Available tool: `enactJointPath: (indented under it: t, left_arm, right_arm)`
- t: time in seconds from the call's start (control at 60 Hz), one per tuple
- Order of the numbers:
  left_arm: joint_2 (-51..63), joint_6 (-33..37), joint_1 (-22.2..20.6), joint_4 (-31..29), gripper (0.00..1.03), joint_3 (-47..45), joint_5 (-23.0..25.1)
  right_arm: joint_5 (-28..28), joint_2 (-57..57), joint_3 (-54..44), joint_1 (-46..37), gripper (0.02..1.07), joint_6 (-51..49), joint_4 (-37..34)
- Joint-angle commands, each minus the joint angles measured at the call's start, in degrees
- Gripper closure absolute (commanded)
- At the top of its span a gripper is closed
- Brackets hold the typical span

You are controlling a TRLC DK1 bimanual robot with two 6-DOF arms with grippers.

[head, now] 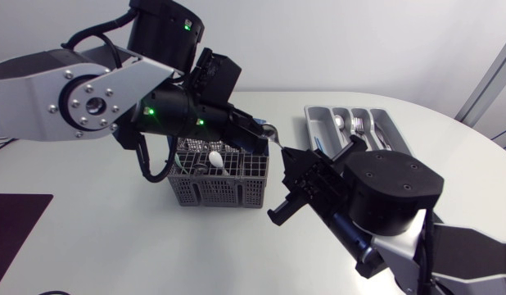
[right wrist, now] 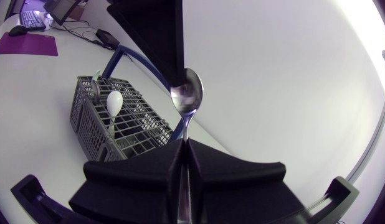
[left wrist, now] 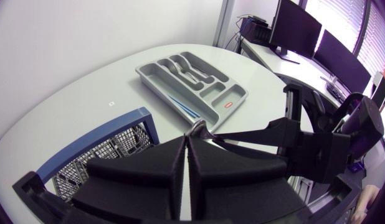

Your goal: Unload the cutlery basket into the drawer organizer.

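Cutlery basket (head: 220, 193), grey mesh with a blue handle (left wrist: 93, 142), stands near the middle of the white worktop (head: 114, 246). A white spoon (head: 214, 157) sticks up inside it. Just past the basket's right-hand rim, above bare worktop, a metal spoon (head: 272, 129) hangs in the air between the two claws. The left claw (head: 265, 133) comes in over the top of the basket with its fingers closed to a slit, nipping the spoon's bowl at their tips. The right claw (head: 283, 149) meets it from the basket's right, narrow as well, with the spoon's handle pinched between its fingers and the bowl standing out ahead of them.

The grey drawer organizer (head: 312, 123) lies further right of the basket and well apart from it, close to the worktop's curved far edge, with forks and spoons already in its long compartments. Open white surface runs between basket and organizer, and also in front of the basket. Far to the basket's left, at the worktop's near corner, lies a dark mat (head: 15, 221).
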Motion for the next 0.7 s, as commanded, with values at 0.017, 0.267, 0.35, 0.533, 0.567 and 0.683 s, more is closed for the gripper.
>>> enactJointPath:
  t: [0.017, 0.267, 0.35, 0.533, 0.567, 0.683]
  left_arm:
    - [-0.28, -0.82, -0.57, 0.32, 0.98, -0.3, 0.23]
    - [-1.24, -1.09, -0.13, 0.41, 0.83, -0.38, 0.23]
    - [-1.77, -1.26, 0.14, 0.41, 0.73, -0.38, 0.23]
    - [-3.0, -1.53, 1.01, 0.58, 0.52, -0.12, 0.23]
    - [-3.35, -1.53, 1.45, 0.67, 0.48, 0.06, 0.23]
    - [-4.41, -0.91, 3.83, 0.5, 0.39, 1.02, 0.23]
  right_arm:
    - [-0.17, 0.21, -0.95, -0.18, 1.01, 0.14, -0.47]
    - [-0.17, -0.05, -1.66, 0.08, 1.01, -0.13, -0.47]
    - [-0.26, -0.49, -1.92, 0.17, 1.01, -0.13, -0.47]
    - [-1.13, -2.16, -3.06, 0.26, 1.01, -1.18, -1.0]
    - [-1.93, -3.04, -3.5, 0.08, 1.01, -1.44, -1.7]
    - [-5.88, -7.52, -4.65, -2.38, 1.01, -1.97, -6.01]
